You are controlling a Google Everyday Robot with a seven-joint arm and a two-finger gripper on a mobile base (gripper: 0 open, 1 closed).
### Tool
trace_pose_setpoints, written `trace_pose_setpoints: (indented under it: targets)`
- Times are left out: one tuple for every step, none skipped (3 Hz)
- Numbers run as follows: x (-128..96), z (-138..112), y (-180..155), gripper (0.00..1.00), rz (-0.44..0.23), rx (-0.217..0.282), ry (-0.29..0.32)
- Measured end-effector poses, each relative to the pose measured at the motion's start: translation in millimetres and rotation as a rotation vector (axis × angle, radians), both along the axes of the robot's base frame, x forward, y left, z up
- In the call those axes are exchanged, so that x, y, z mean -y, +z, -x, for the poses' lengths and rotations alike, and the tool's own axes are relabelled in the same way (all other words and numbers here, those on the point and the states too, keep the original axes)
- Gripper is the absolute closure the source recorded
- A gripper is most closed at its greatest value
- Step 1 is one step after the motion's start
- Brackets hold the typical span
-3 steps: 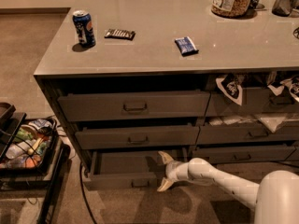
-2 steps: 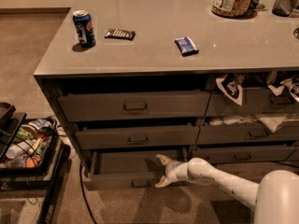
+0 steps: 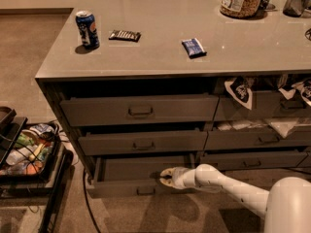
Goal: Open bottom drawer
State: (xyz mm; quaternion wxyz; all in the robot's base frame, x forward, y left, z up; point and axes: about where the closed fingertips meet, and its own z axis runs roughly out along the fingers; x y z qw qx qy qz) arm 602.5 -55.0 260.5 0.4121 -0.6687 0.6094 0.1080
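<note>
camera view: bottom drawer (image 3: 112, 188) partly out, rigid, probably slides light; best hold at pull (image 3: 146, 191). end effector (image 3: 167, 178) at front's top edge, can't tell if gripping.

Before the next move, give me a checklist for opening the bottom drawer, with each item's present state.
1. Bottom drawer partly out, inside showing: ok.
2. Pincer at the top edge of the drawer front, right of the pull: ok.
3. Pincer's hold on the drawer front: cannot tell.
4. Middle drawer sits just above the pincer, room to lift: cannot tell.
5. Cart stands left of the drawer, apart from it: ok.
6. Cable on the floor by the drawer's left corner, might snag: cannot tell.
</note>
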Motion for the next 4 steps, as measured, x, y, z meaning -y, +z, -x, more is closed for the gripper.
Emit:
trace_pose_setpoints:
  targets:
    - [0.0, 0.0, 0.0, 0.89, 0.000, 0.000, 0.000]
    - [1.1, -6.1, -7.1, 1.00, 0.003, 0.013, 0.001]
    - [4.4, -16.9, -19.4, 1.00, 0.005, 0.028, 0.010]
    - [9.6, -31.2, -25.3, 1.00, 0.016, 0.049, 0.014]
